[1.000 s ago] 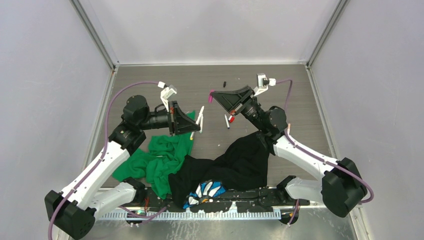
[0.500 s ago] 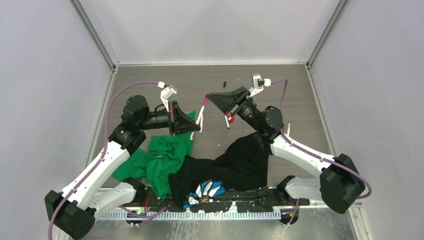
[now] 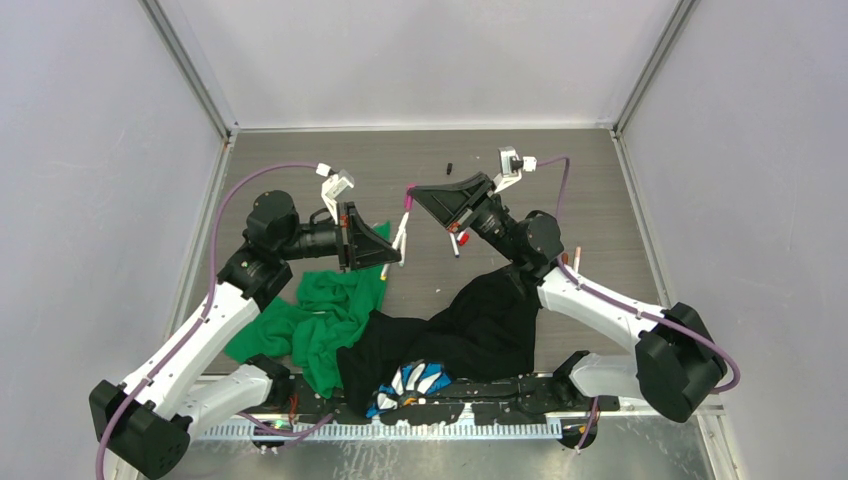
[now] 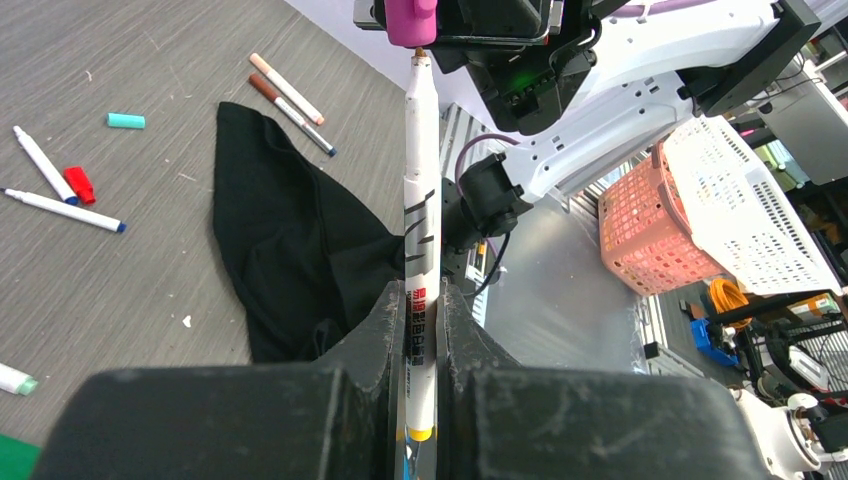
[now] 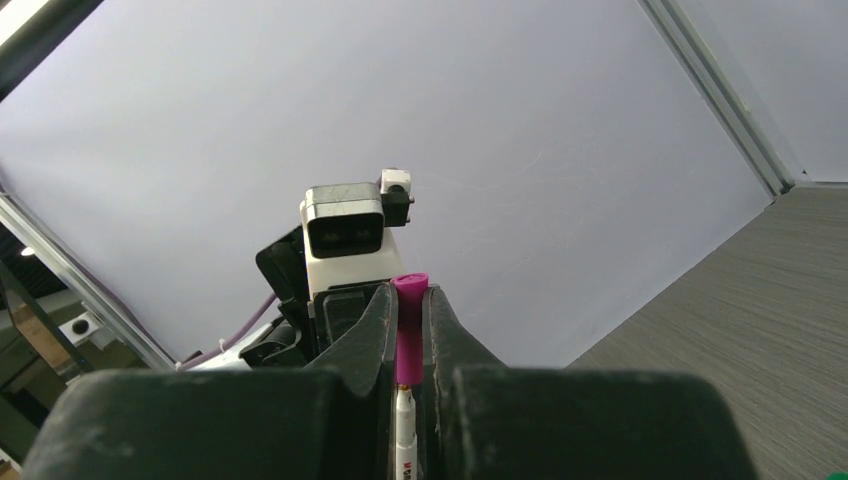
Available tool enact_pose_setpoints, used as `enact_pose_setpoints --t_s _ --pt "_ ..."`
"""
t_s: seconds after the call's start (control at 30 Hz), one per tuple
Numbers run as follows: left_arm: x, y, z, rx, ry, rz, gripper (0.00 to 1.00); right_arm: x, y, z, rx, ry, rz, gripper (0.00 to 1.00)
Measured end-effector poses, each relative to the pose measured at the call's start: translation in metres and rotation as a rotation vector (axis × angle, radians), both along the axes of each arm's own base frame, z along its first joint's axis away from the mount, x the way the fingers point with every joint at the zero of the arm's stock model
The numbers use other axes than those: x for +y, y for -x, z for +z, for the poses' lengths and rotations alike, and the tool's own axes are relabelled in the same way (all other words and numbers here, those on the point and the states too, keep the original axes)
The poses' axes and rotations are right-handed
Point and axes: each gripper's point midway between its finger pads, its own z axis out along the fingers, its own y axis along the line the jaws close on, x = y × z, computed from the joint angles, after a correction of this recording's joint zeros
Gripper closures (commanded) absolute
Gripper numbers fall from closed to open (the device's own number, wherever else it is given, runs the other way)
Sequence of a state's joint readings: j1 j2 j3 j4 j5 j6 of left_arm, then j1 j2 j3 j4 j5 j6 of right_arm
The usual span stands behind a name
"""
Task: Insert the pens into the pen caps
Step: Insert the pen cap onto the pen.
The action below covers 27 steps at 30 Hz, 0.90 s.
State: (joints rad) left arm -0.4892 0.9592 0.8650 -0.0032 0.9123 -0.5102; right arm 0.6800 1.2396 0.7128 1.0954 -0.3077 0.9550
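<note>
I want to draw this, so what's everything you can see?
table: one, grey wood
held pen: one, white, upright
magenta cap: one, magenta, at its tip
loose pens: at least four, white, on table
teal cap: one, teal, on table
red cap: one, red, beside a loose pen
black cap: one, black, table's far side
black cloth: one, black, table's near side
green cloth: one, green, beside black cloth
baskets: two, pink and white, beyond the table
left fingers: two, black, shut on held pen
right fingers: two, black, shut on magenta cap
</note>
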Motion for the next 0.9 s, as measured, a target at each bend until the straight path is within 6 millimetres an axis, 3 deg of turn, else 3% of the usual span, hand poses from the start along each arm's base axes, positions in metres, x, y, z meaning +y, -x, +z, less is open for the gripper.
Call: enact_pose_setpoints --t_s 0.9 --pt "0.0020 -0.0042 0.0012 -0.009 0.001 0.040 1.00 0.0026 0.0038 -0.0023 -0.006 0.015 0.021 0.99"
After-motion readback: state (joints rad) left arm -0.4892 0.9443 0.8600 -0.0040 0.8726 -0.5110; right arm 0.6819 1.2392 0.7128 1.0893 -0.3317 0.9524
